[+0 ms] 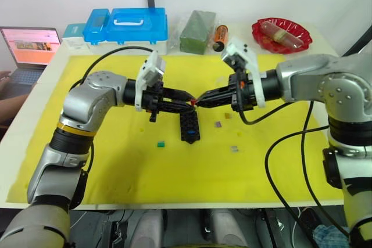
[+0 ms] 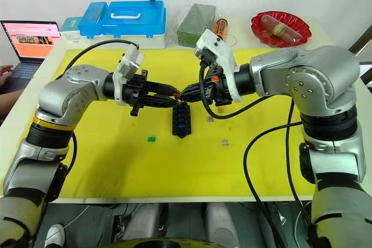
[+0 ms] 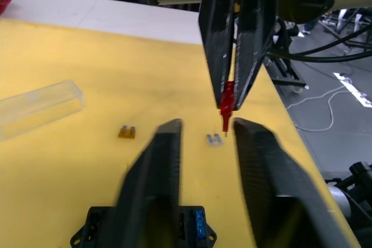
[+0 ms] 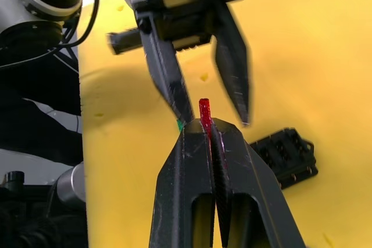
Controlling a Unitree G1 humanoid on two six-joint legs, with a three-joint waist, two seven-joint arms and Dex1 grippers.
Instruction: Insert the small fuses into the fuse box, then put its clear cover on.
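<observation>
The black fuse box (image 1: 189, 125) lies mid-mat with a blue fuse (image 3: 199, 223) in one slot. Just above its far end, my right gripper (image 1: 200, 99) is shut on a red fuse (image 4: 204, 111), which sticks out past its tips. My left gripper (image 1: 187, 98) faces it tip to tip, open, its fingers (image 4: 235, 79) on either side of the red fuse without touching it. Loose on the mat are a green fuse (image 1: 161, 143), an orange fuse (image 3: 127, 132) and two grey fuses (image 1: 218, 124) (image 1: 233, 148). The clear cover (image 3: 38, 105) lies flat on the mat.
The yellow mat (image 1: 116, 172) covers the table. Along the far edge stand blue-lidded storage boxes (image 1: 136, 24), a bagged green block (image 1: 197, 30), an orange cylinder (image 1: 220, 36) and a red dish (image 1: 282, 34). A laptop (image 1: 29, 47) with a person's hand (image 1: 4, 75) is at far left.
</observation>
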